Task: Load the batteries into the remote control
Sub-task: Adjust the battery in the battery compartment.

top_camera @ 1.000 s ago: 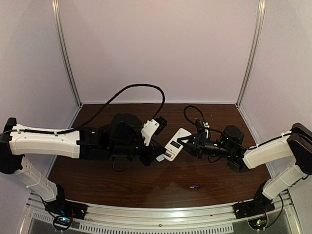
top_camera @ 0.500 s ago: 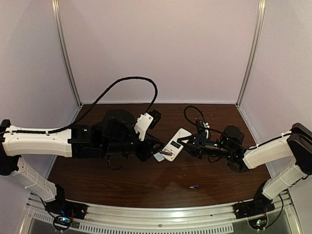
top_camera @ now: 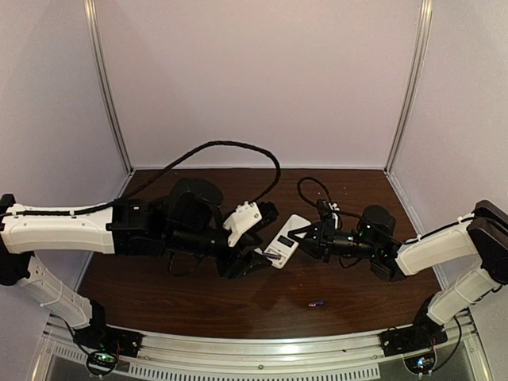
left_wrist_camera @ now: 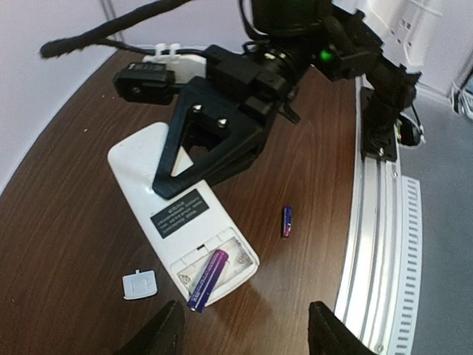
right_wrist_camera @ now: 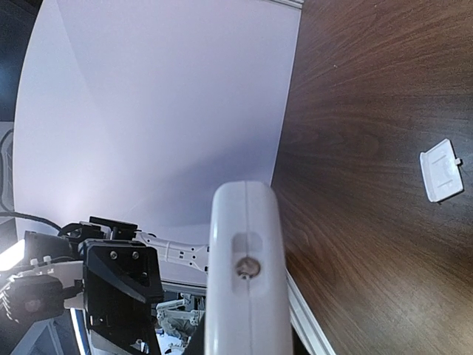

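You are working on a dark brown wooden table (top_camera: 238, 313) closed in by pale lavender walls (top_camera: 262, 79). Your right gripper (top_camera: 304, 236) is clamped on the remote control (left_wrist_camera: 181, 214), gripping the end away from the battery recess and holding it with the labelled white back facing up. In the top view the remote's long axis runs diagonally, from the near left up to the far right. Your left gripper (left_wrist_camera: 244, 334) has its fingers spread wide with nothing between them, and it sits just short of the remote's open end. One battery (left_wrist_camera: 208, 269) lies askew in that open recess, slanted across the remote's length, with one end poking past the edge toward your left fingers. The second battery (left_wrist_camera: 287, 221) lies loose on the table, near the remote on the side of the arm bases. The small white cover piece (left_wrist_camera: 140, 285) rests flat on the wood just beside the open end, on the opposite side.
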